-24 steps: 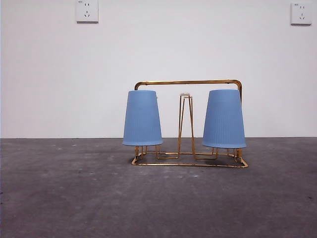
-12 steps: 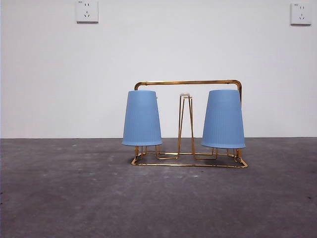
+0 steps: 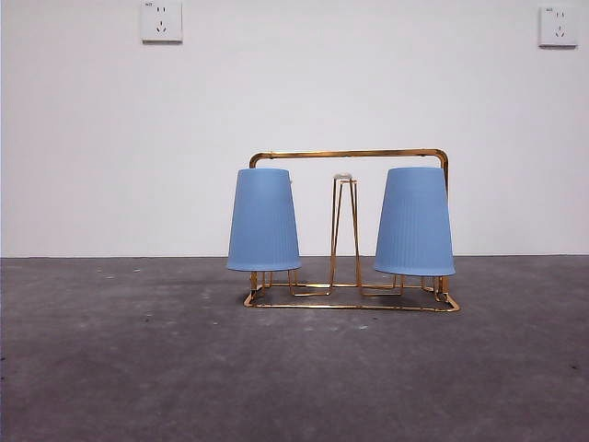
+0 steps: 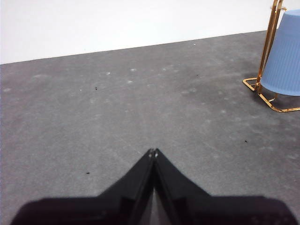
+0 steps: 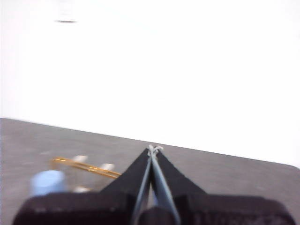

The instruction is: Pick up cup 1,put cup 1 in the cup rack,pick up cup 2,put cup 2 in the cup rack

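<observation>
The gold wire cup rack (image 3: 350, 154) stands in the middle of the table in the front view. Two blue cups hang upside down on its prongs: one on the left (image 3: 264, 219) and a ribbed one on the right (image 3: 414, 221). A bare pale-tipped prong (image 3: 344, 177) rises between them. My left gripper (image 4: 153, 152) is shut and empty, low over bare table, with the rack (image 4: 267, 47) and one blue cup (image 4: 286, 54) off to its side. My right gripper (image 5: 153, 149) is shut and empty, raised away from the rack (image 5: 84, 165); a blue cup (image 5: 48, 182) shows blurred below it.
A grey table (image 3: 138, 368) runs up to a white wall with two sockets (image 3: 161, 20) (image 3: 559, 25). Neither arm shows in the front view.
The two cups have settled very slightly on the rack. Otherwise the front view is the same.
</observation>
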Tool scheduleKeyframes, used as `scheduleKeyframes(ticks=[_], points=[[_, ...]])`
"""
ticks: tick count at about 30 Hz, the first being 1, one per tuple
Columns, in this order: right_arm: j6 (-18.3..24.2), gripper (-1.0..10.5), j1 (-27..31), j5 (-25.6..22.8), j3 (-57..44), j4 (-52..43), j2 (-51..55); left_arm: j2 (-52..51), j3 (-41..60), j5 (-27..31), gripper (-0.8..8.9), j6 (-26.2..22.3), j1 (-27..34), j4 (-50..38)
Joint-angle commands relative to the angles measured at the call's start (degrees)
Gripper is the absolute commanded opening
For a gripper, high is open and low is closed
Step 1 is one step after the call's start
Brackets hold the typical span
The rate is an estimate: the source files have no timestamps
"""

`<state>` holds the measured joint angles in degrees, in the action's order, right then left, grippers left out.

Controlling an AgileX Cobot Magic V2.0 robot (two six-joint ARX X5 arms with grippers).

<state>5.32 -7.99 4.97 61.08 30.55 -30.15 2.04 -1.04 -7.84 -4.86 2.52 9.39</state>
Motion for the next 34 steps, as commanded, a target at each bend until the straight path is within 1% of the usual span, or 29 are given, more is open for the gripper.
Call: scheduleKeyframes(ticks=[1,5,9,12,15,20,22,26,27,34], points=[[0.72,0.0,4.02,0.20,-10.69,-5.66,4.76,0.00,0.59,0.17,-0.03,0.33,0.22,-0.26],[0.70,0.0,7.50,0.17,-25.57,-14.32,12.02,0.24,0.59,0.17,-0.03,0.31,0.22,-0.26],[0.22,0.0,8.07,0.17,-39.52,-20.90,18.49,0.59,0.59,0.17,-0.03,0.33,0.22,-0.26],[-1.55,0.0,8.07,0.13,-48.09,-23.32,22.93,0.72,0.61,0.15,-0.03,0.33,0.22,-0.26],[-3.52,0.0,8.07,-0.31,-54.25,-23.76,26.49,0.81,0.59,0.15,-0.03,0.33,0.22,-0.26],[-6.73,0.0,8.07,-0.48,-60.30,-23.02,29.70,1.11,0.59,0.15,-0.03,0.33,0.22,-0.26],[-6.54,0.0,8.07,-0.50,-60.26,-20.44,29.70,1.25,0.59,0.15,-0.03,0.33,0.22,-0.26],[-6.69,0.0,8.07,-0.46,-60.26,-20.33,29.70,1.49,0.59,0.15,-0.03,0.33,0.22,-0.26],[-7.30,0.0,8.07,-0.46,-60.26,-20.33,29.70,1.53,0.59,0.15,-0.03,0.31,0.22,-0.26],[-7.23,0.0,8.07,-0.68,-60.24,-20.33,29.64,1.66,0.59,0.15,-0.03,0.33,0.22,-0.26]])
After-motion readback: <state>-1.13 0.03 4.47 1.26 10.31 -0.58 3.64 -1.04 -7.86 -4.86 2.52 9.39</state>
